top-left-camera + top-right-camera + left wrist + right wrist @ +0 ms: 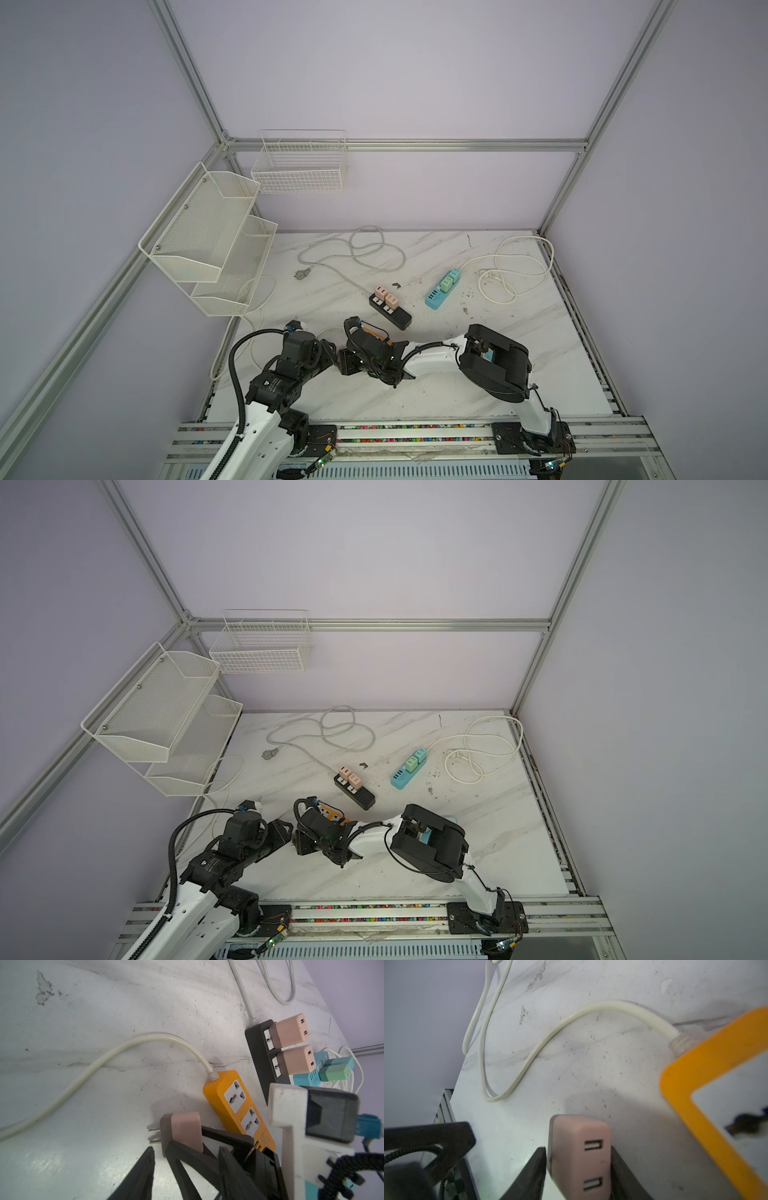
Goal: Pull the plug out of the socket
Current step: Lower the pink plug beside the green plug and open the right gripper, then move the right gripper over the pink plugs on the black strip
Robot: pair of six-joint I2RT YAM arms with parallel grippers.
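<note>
Pink plug [579,1157] out of the socket, both prongs bare, just beside the orange socket strip [234,1101] and apart from it, low at the desk [415,395]; cannot tell whether resting on it or held just above. Sitting between the right fingers [535,1169], one close on each side, a thin dark line showing along one; cannot tell whether clamped or loose. Left fingers [145,1172] partway apart, gripping nothing, reaching in right next to the right ones near the front of the desk. Both sockets on the orange socket strip empty, white cable [612,1004] curving away from its end. Farther back, black strip [398,316] carrying two pink adapters [390,299], and teal strip [435,296] near it, both well apart from the plug
</note>
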